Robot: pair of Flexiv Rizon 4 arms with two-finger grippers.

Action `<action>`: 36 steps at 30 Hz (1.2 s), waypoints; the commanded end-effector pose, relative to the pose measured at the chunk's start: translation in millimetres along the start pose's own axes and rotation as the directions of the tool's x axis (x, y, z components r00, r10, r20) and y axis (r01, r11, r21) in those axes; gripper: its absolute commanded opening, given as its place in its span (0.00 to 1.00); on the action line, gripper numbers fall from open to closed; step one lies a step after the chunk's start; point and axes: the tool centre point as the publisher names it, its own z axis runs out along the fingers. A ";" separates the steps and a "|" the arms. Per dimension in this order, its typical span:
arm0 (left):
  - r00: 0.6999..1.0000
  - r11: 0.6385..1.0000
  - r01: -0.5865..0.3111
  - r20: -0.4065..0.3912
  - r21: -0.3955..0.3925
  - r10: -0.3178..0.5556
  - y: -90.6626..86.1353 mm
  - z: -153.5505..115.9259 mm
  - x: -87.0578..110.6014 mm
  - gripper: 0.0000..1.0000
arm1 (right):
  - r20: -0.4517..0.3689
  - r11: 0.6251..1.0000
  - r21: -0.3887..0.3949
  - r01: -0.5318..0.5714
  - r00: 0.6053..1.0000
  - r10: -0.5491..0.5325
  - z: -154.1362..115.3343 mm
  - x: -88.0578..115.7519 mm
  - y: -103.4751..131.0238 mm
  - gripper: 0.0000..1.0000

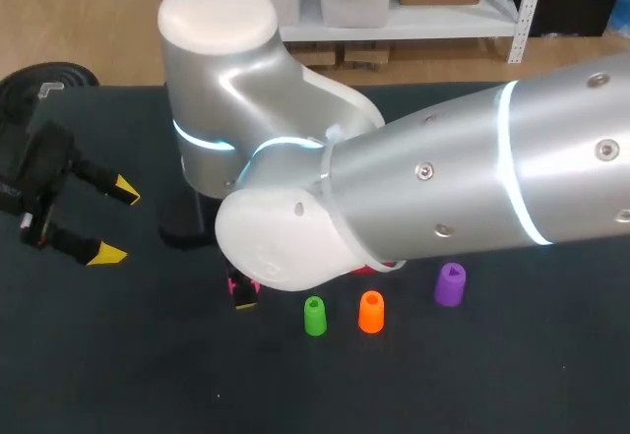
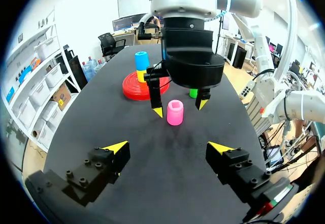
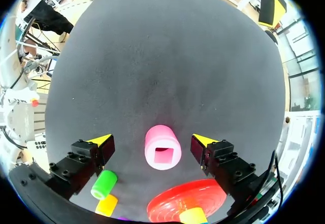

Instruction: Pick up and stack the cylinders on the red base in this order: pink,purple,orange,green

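Note:
The pink cylinder [image 3: 162, 147] stands upright on the black table between the spread fingers of my right gripper [image 3: 152, 140], with a gap on each side, so the gripper is open. To the right of this gripper and a little behind it sits the red base [image 3: 188, 201], which carries a yellow piece topped by a blue one [image 2: 141, 60]. The green cylinder [image 1: 314, 316], orange cylinder [image 1: 371, 312] and purple cylinder [image 1: 450, 284] stand in a row near the table's front. My left gripper [image 1: 116, 223] hangs open and empty at the far left, facing the pink cylinder [image 2: 174, 112].
My right arm [image 1: 472, 188] crosses the middle of the head view and hides most of the red base [image 1: 384, 268] and the pink cylinder. Bare black tabletop [image 1: 148, 355] lies to the front left.

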 end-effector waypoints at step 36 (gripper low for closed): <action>1.000 1.000 -0.002 0.002 -0.001 0.002 0.3 0.3 1.2 1.00 | 0.012 0.999 -0.033 -0.011 1.000 0.012 8.4 0.7 -2.8 0.00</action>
